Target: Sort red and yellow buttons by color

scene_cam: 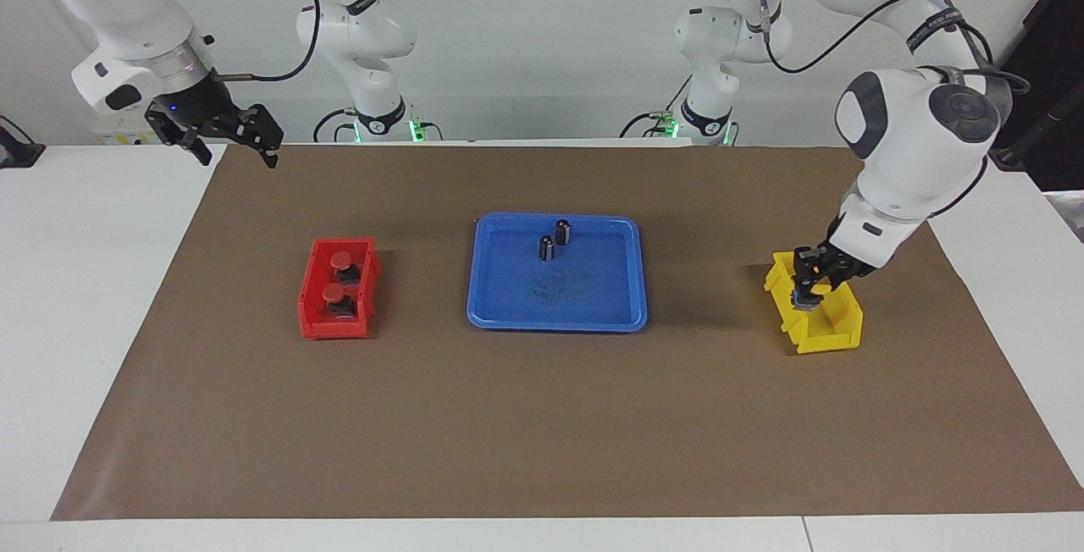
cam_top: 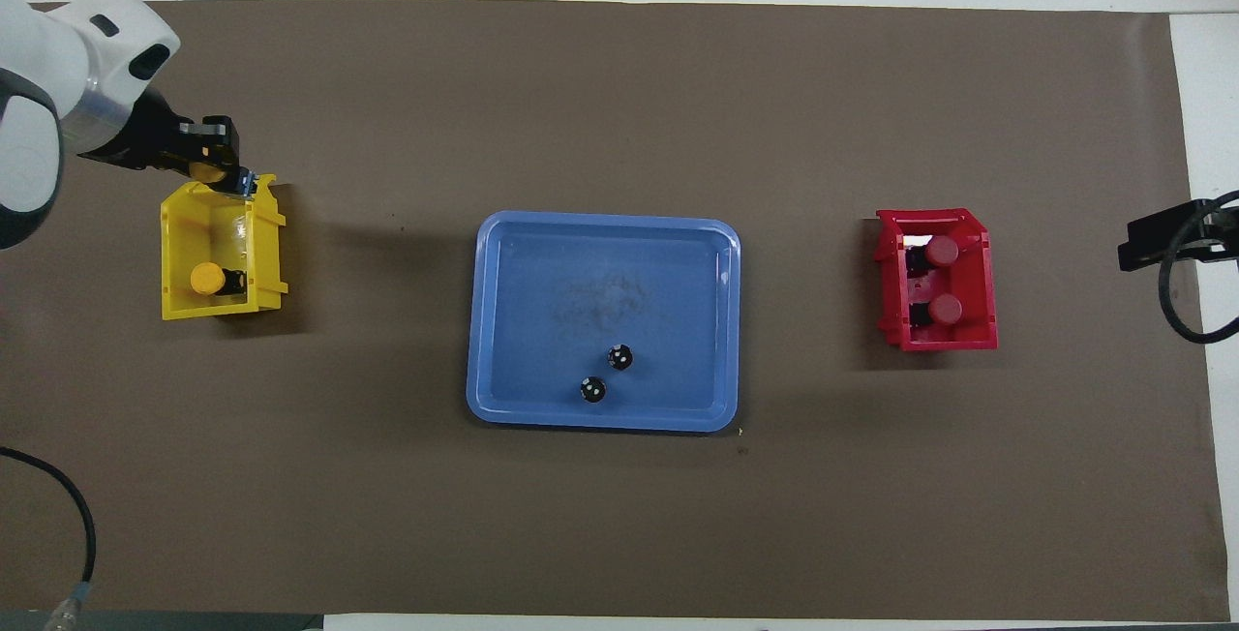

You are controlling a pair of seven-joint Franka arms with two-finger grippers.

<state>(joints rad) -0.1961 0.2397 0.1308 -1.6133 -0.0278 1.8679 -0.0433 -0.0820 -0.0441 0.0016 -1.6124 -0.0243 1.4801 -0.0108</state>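
Overhead view: left gripper [cam_top: 215, 169] over yellow bin [cam_top: 174, 249], pinching what appears to be a yellow button [cam_top: 205, 171], mostly hidden. Second yellow button [cam_top: 206, 279] in bin. Two red buttons [cam_top: 943, 251] in red bin [cam_top: 980, 321]. Right gripper [scene_cam: 229, 135] spread, raised, half cut off overhead.

One camera sits high across the worktop [scene_cam: 76, 298], facing the two arm bases and the wall, far enough back to take in the whole brown mat [scene_cam: 542, 416]. The other hangs above the robots' end, looking forward and steeply down. Both share the mat — with the blue tray [scene_cam: 622, 315] [cam_top: 484, 321] between the red bin [scene_cam: 315, 328] [cam_top: 982, 341] and yellow bin [scene_cam: 834, 340] [cam_top: 174, 302] — turned half around.
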